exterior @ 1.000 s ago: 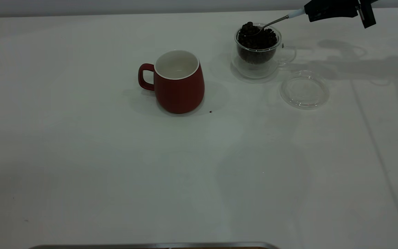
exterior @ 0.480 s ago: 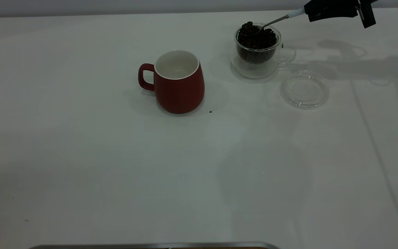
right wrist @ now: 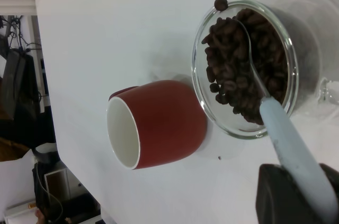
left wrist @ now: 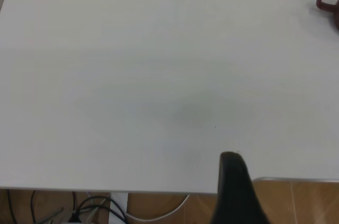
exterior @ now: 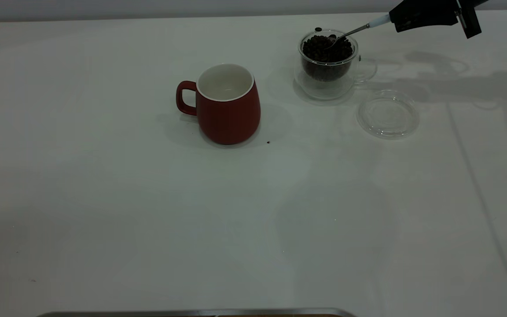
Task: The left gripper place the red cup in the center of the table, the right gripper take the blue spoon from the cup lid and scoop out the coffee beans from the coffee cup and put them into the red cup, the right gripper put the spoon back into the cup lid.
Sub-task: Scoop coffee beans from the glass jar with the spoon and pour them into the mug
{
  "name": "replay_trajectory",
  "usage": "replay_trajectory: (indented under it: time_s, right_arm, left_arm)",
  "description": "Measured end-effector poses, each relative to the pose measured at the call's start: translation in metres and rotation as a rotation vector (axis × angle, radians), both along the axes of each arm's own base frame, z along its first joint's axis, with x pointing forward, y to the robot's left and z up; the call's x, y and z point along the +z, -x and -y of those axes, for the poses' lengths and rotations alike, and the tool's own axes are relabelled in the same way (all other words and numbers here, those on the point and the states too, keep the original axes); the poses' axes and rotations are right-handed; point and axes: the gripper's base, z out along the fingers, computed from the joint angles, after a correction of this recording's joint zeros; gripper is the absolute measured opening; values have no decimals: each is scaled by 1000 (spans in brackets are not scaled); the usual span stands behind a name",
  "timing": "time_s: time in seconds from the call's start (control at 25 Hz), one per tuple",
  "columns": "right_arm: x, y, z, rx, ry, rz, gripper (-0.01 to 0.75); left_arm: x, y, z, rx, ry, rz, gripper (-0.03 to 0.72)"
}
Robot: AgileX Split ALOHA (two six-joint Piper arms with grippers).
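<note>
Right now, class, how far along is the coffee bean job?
Done: the red cup stands mid-table and the right gripper holds the blue spoon. In hand: the spoon's bowl is in the coffee beans in the coffee cup. Left: the red cup looks empty, and the cup lid awaits the spoon.

The dark red matte mug (exterior: 228, 105) stood mid-table; the clear double-walled glass cup (exterior: 328, 64) at two o'clock, the round clear glass lid (exterior: 388, 114) at three.

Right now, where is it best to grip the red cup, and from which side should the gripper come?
Probably the loop handle of the red cup. It sticks out on the side away from the coffee cup, so come from the left arm's side. The body widens toward its base, which makes it harder to grip.
</note>
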Motion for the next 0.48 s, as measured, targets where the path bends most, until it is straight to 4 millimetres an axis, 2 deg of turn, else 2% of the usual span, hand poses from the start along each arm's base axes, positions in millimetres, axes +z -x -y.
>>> replay_trajectory:
  time_s: [0.24,0.48]
  right_arm:
    - [1,0,0,3,5,0,117]
    - [14,-1,3,-1,15,22,117]
  left_arm:
    - [0,0,0,0,0,0,538]
    - [0,0,0,0,0,0,538]
